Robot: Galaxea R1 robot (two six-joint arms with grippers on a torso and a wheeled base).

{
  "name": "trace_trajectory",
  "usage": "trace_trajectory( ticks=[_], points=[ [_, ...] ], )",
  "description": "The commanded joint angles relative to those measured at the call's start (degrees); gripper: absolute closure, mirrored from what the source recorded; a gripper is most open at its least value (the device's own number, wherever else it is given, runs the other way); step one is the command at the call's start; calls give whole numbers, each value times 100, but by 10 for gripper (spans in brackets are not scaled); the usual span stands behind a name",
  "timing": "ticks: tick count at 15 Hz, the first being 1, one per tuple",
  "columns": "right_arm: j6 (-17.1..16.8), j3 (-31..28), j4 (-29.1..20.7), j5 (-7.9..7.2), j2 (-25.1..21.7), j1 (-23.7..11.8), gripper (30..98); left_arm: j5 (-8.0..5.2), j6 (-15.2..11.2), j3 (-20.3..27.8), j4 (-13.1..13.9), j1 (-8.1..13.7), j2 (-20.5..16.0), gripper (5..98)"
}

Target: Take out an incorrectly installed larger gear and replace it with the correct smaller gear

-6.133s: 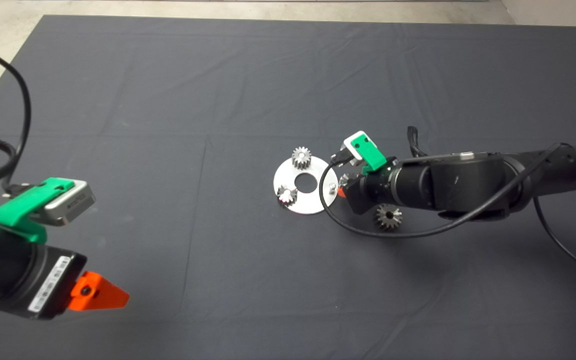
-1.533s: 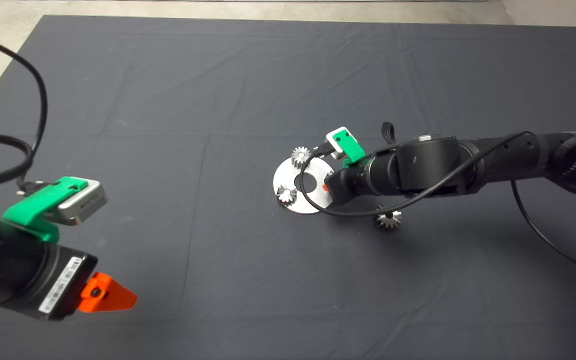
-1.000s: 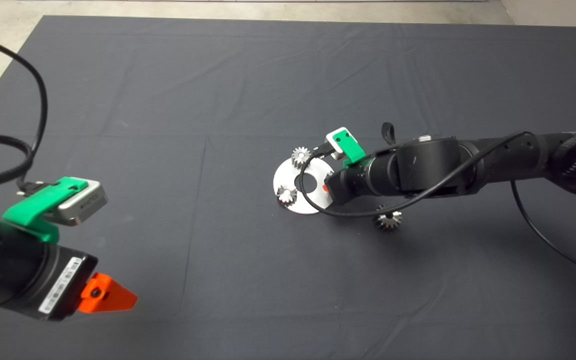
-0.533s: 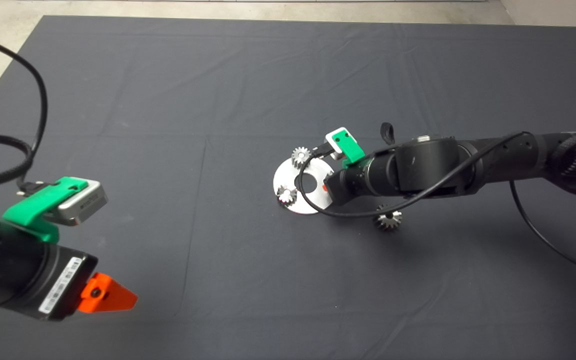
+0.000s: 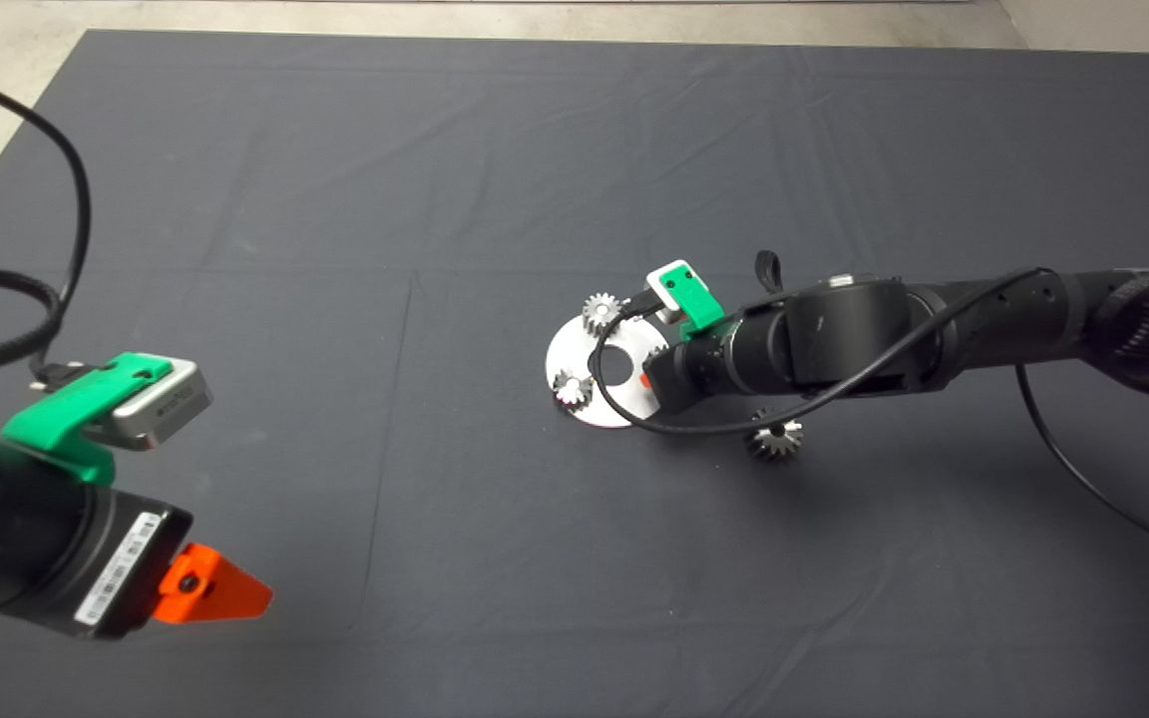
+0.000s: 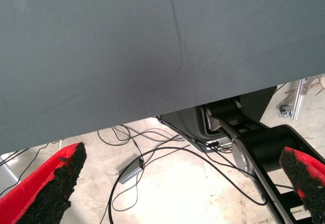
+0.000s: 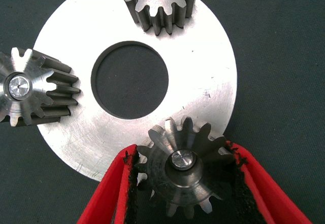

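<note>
A silver round plate (image 7: 203,71) with a centre hole lies mid-mat (image 5: 574,359). The smaller gear (image 7: 175,183) sits at the plate's edge with a steel pin showing in its bore. My right gripper (image 7: 183,153) is shut on it, a black pad against the teeth on each side. From above, the right gripper (image 5: 649,381) is mostly hidden under its own wrist. The larger gear (image 5: 774,437) lies on the mat just right of the plate, partly under the right arm. My left gripper (image 5: 215,590) waits open at the lower left.
Two more small gears stand on pins on the plate, one at the far edge (image 5: 599,312) (image 7: 160,0), one at the near left (image 5: 571,387) (image 7: 30,89). A black cable (image 5: 694,424) loops from the right wrist over the plate. The left wrist view shows floor cables (image 6: 137,165) beyond the mat edge.
Since six seconds ago the right arm has moved left over the plate, and the once bare pin now carries the gear. Over the last second it only edged slightly left.
</note>
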State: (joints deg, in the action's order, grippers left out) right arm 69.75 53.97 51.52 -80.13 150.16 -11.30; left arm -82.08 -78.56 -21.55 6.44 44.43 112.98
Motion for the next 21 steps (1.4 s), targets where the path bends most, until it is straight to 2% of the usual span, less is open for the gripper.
trace_trajectory(
  ticks=[1,16,17,20,21],
  points=[
    [29,-28,-116,24,9,-118,892,-19,-19,47,95,57,-26,55],
    [21,-37,-98,15,-43,-153,871,-10,-19,47,103,57,-22,55],
    [21,-37,-98,4,-43,-153,850,-10,-19,47,103,57,-26,55],
    [21,-46,-98,-3,-35,-153,844,-10,-11,47,103,57,-17,55],
    [38,-129,-98,-21,-53,-181,815,-10,-18,48,103,57,-17,55]
  ],
)
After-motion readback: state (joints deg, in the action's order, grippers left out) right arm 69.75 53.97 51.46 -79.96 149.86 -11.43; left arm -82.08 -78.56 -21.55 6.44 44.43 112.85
